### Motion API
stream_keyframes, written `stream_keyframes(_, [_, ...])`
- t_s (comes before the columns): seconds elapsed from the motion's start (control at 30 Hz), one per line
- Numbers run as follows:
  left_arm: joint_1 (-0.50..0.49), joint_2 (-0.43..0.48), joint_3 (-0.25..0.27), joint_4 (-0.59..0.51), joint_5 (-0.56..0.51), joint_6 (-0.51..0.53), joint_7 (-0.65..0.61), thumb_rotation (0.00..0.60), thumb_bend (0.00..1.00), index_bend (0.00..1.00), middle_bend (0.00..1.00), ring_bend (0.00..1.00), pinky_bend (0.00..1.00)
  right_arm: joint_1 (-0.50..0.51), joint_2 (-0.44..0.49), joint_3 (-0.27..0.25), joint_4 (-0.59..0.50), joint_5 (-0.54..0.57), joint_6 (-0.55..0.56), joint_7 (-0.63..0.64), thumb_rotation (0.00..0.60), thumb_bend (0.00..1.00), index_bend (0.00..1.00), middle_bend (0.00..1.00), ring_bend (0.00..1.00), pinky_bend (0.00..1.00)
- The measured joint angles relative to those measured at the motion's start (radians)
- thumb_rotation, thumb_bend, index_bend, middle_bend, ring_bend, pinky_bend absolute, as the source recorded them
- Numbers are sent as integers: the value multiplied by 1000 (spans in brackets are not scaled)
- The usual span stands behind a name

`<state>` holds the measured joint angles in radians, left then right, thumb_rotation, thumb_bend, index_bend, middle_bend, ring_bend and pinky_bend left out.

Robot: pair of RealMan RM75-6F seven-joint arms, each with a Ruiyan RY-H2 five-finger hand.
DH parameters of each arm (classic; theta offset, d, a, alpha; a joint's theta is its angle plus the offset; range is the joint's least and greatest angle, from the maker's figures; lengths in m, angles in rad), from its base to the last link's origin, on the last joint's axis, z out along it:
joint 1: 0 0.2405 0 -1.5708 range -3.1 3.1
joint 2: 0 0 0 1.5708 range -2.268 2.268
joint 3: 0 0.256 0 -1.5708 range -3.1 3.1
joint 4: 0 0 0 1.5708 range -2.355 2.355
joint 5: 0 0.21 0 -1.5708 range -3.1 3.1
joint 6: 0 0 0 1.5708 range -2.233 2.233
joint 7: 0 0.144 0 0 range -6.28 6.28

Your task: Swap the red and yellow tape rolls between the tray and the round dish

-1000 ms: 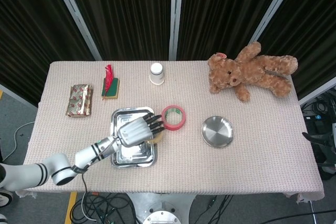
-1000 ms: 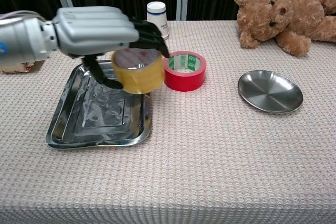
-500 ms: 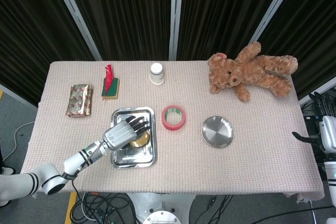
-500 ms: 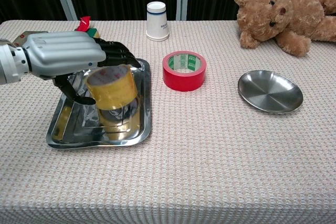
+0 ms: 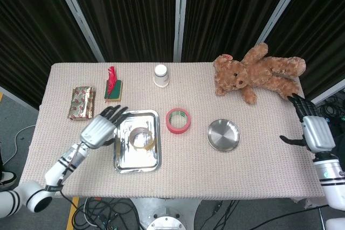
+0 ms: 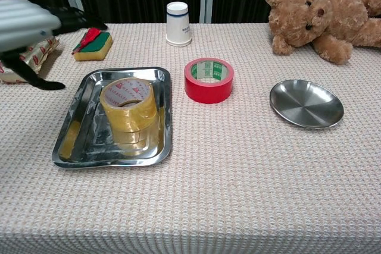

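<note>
Now the left hand [image 5: 101, 127] hangs just left of the tray [image 5: 122, 161], fingers spread wide and holding nothing; in the chest view it shows at the far-left edge [image 6: 27, 25], blurred, its dark fingertips [image 6: 83, 20] pointing right above the table. The right hand [image 5: 311, 128] is at the right edge of the table, its fingertips close to the teddy bear's leg, fingers apart and empty; only the head view shows it.

The yellow tape roll [image 6: 127, 105] lies flat inside the tray, slightly toward its far half, with red print on the inner core that is too small to read. The red tape roll [image 6: 209, 80] lies flat on the tablecloth between the tray and the round dish [image 6: 306, 104], just right of the tray's far corner; its green inner label carries white markings that cannot be made out. The dish sits right of the red roll, with nothing in it.

Far from these stand a white paper cup [image 6: 178, 24] with a dark band near its rim, a teddy bear [image 6: 324, 8] at the far right, a yellow-green sponge [image 6: 94, 43] with something red on it, and a wrapped gift box [image 5: 82, 102] at the left.
</note>
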<state>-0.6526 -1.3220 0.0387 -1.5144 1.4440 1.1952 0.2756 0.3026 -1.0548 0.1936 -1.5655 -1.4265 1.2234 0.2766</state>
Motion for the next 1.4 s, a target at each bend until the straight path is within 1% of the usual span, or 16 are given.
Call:
stream_keyframes(0.1, [98, 27, -7, -14, -49, 108, -10, 600, 155, 36, 7, 0, 159, 63, -15, 1, -27, -16, -71, -64, 600, 0, 0, 0, 0, 0])
stream_keyframes(0.2, [203, 39, -2, -5, -64, 218, -49, 600, 153, 40, 40, 0, 161, 143, -52, 5, -44, -20, -165, -123, 600, 0, 0, 0, 0, 0])
stream_keyframes(0.3, [293, 37, 15, 28, -56, 303, -113, 600, 153, 41, 48, 1, 174, 238, -120, 16, -45, -5, -267, -194, 600, 0, 0, 0, 0, 0])
stream_keyframes(0.4, [364, 20, 29, 81, -46, 359, -174, 600, 153, 41, 49, 7, 192, 329, -211, 29, -25, 40, -352, -271, 600, 0, 0, 0, 0, 0])
stream_keyframes(0.53, [426, 4, 42, 142, -43, 374, -243, 600, 153, 41, 54, 7, 192, 429, -337, 48, 35, 135, -429, -385, 600, 0, 0, 0, 0, 0])
stream_keyframes(0.73, [480, 5, 42, 183, -35, 383, -323, 600, 153, 41, 58, 7, 192, 530, -471, 65, 143, 267, -484, -511, 600, 0, 0, 0, 0, 0])
stream_keyframes(0.83, [498, 10, 40, 194, -24, 382, -341, 600, 153, 43, 58, 11, 192, 573, -526, 69, 199, 321, -511, -545, 600, 0, 0, 0, 0, 0])
stream_keyframes(1.0, [515, 13, 31, 206, -19, 367, -349, 600, 153, 43, 58, 14, 192, 632, -587, 75, 262, 377, -548, -570, 600, 0, 0, 12, 0, 0])
stream_keyframes(1.1, [520, 18, 22, 206, -10, 364, -347, 600, 153, 43, 58, 14, 192, 652, -612, 74, 282, 385, -549, -575, 600, 0, 0, 66, 0, 0])
stream_keyframes(1.23, [528, 25, 12, 202, -7, 358, -343, 600, 153, 43, 58, 14, 192, 663, -640, 69, 301, 390, -529, -581, 600, 0, 0, 190, 0, 0])
stream_keyframes(1.4, [536, 23, 5, 208, -4, 344, -343, 600, 154, 43, 49, 14, 193, 673, -651, 58, 318, 412, -521, -601, 600, 1, 0, 261, 25, 0])
